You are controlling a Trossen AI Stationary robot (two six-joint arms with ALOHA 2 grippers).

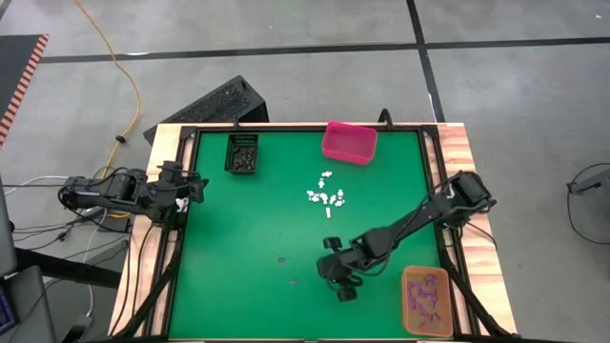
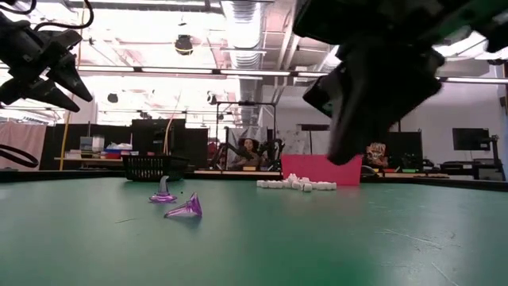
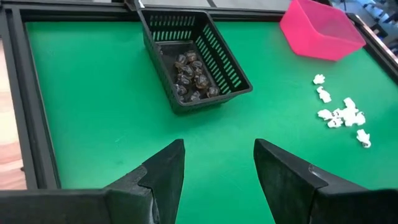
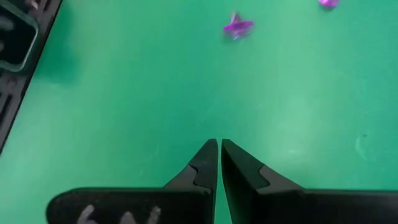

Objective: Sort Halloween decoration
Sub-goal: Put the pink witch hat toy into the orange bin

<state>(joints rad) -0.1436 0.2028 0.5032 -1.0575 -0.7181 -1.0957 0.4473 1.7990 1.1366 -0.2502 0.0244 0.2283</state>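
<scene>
The left gripper (image 1: 195, 188) waits at the table's left edge, fingers apart, looking toward the black basket (image 1: 242, 153) that already holds dark trinkets (image 3: 191, 78). Mid-table, white trinkets (image 1: 326, 195) lie clustered just before the pink bin (image 1: 349, 142), unsorted. Two purple witch hats (image 2: 176, 202) sit loose on the green mat, probably next. The right gripper (image 1: 344, 288) hovers near them, fingers together and empty, beside the orange bin (image 1: 426, 301) collecting purple pieces.
</scene>
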